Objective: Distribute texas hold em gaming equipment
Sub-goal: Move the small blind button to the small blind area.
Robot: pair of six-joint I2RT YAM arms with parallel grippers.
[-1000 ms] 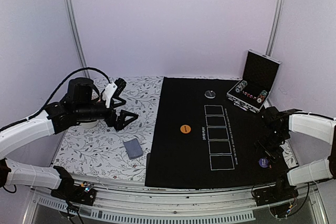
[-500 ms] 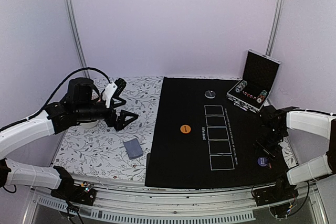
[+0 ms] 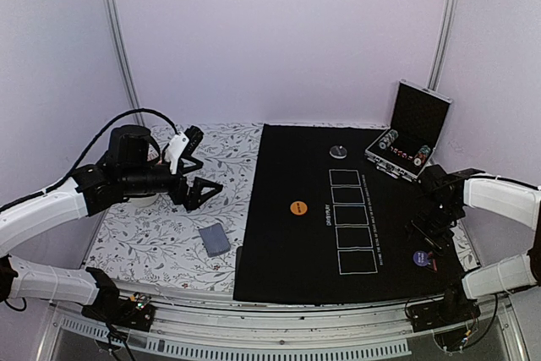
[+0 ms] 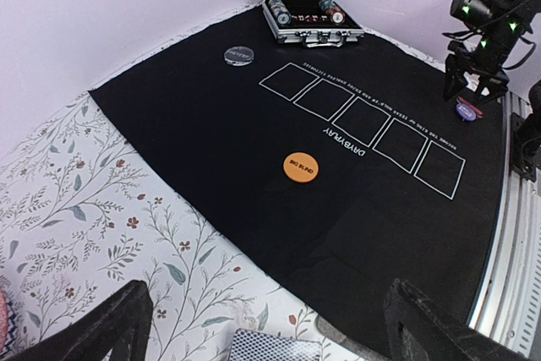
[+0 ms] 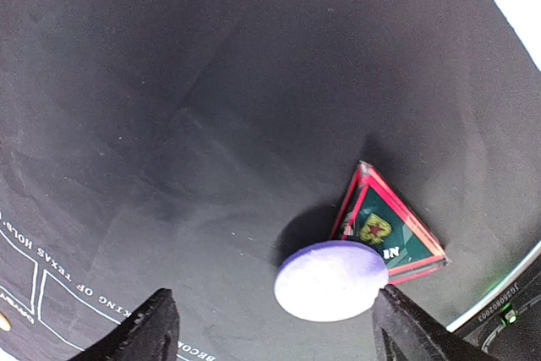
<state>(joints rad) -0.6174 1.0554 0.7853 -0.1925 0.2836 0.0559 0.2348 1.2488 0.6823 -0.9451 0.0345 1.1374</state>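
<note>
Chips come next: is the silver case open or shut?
Open: the silver case has its lid raised, and poker chips show inside.

On the black mat (image 3: 287, 234), an orange button disc (image 3: 297, 207) with dark lettering lies flat left of the mat's middle, and a silver button disc (image 3: 338, 151) lies near its far edge. At the far right corner, striped poker chips (image 3: 404, 154) stand on edge in rows. Near the right front corner lies a purple button disc (image 5: 331, 280), overlapping a corner of a flat, red-rimmed, green-faced triangle marker (image 5: 385, 230). Off the mat's left edge, a squared stack of grey-blue-backed playing cards (image 3: 215, 240) lies face down.
</note>
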